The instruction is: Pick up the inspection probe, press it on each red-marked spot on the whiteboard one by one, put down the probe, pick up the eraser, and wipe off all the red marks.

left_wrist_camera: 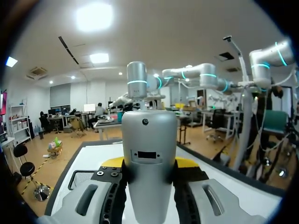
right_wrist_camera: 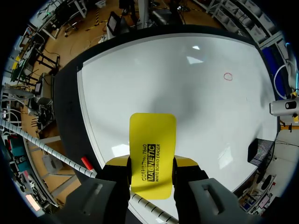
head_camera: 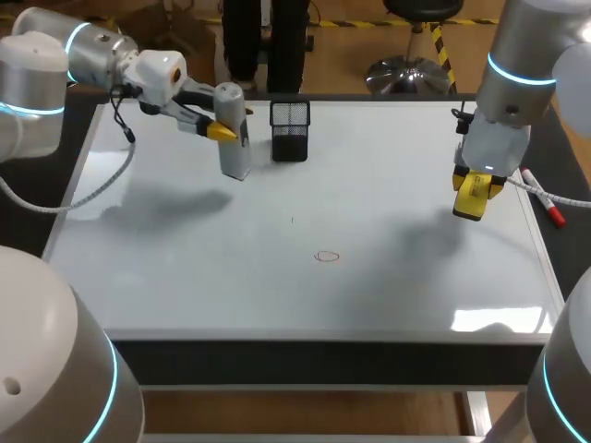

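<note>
The grey inspection probe [head_camera: 233,129] hangs upright over the back left of the whiteboard [head_camera: 185,277], its base well above the surface. My left gripper [head_camera: 222,129] is shut on it; in the left wrist view the probe [left_wrist_camera: 148,135] fills the space between the yellow tips of that gripper [left_wrist_camera: 148,164]. My right gripper [head_camera: 476,185] hovers over the board's right side, shut on the yellow eraser [head_camera: 471,198], which also shows in the right wrist view as the eraser [right_wrist_camera: 152,140] between the fingers of the right gripper [right_wrist_camera: 152,163]. One small red circle mark [head_camera: 327,257] sits near the board's middle front, seen too as the red mark [right_wrist_camera: 228,76].
A black mesh pen holder [head_camera: 290,129] stands just right of the probe at the back. A red-capped marker [head_camera: 545,205] lies on the dark table beyond the board's right edge. A tiny dark speck [head_camera: 293,220] is on the board.
</note>
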`<state>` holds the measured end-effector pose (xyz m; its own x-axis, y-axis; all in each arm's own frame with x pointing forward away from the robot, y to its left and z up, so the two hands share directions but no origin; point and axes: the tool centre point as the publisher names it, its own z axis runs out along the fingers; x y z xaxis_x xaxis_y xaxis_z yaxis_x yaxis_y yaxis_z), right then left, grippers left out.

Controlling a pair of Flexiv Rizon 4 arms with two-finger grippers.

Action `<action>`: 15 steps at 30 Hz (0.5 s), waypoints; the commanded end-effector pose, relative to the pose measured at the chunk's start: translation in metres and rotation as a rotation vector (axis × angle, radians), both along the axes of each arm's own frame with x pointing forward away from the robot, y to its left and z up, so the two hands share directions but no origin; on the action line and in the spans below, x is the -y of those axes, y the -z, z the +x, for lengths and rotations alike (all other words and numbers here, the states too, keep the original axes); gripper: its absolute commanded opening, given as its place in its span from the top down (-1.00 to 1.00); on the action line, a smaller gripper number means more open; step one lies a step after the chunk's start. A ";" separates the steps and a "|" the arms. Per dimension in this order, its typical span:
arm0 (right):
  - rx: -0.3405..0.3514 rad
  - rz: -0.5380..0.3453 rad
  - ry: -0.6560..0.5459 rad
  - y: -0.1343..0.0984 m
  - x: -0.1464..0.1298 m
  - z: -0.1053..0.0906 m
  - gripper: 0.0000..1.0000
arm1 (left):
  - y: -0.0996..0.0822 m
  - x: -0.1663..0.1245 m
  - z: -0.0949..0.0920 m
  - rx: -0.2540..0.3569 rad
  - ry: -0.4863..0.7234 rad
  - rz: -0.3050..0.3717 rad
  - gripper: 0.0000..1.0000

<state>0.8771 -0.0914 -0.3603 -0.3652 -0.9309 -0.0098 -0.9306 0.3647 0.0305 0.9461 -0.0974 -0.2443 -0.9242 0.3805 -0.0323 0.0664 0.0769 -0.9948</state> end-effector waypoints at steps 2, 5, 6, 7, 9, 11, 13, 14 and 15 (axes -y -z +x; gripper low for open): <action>0.001 -0.002 -0.002 -0.001 0.001 0.000 1.00 | 0.003 -0.015 0.014 -0.019 0.095 -0.002 1.00; 0.001 -0.002 -0.002 -0.001 0.001 0.000 1.00 | 0.007 -0.023 0.020 -0.027 0.086 0.001 1.00; 0.001 -0.002 -0.002 -0.001 0.001 0.000 1.00 | 0.008 -0.025 0.022 -0.029 0.086 0.001 1.00; 0.001 -0.002 -0.002 -0.001 0.001 0.000 1.00 | 0.009 -0.027 0.023 -0.033 0.076 0.007 1.00; 0.001 -0.002 -0.002 -0.001 0.001 0.000 1.00 | 0.010 -0.030 0.025 -0.036 0.070 0.006 1.00; 0.001 -0.002 -0.002 -0.001 0.001 0.000 1.00 | 0.010 -0.033 0.025 -0.040 0.065 0.009 1.00; 0.001 -0.002 -0.002 -0.001 0.001 0.000 1.00 | 0.010 -0.033 0.025 -0.040 0.065 0.009 1.00; 0.001 -0.002 -0.002 -0.001 0.001 0.000 1.00 | 0.010 -0.033 0.025 -0.040 0.065 0.009 1.00; 0.001 -0.002 -0.002 -0.001 0.001 0.000 1.00 | 0.010 -0.033 0.025 -0.040 0.065 0.009 1.00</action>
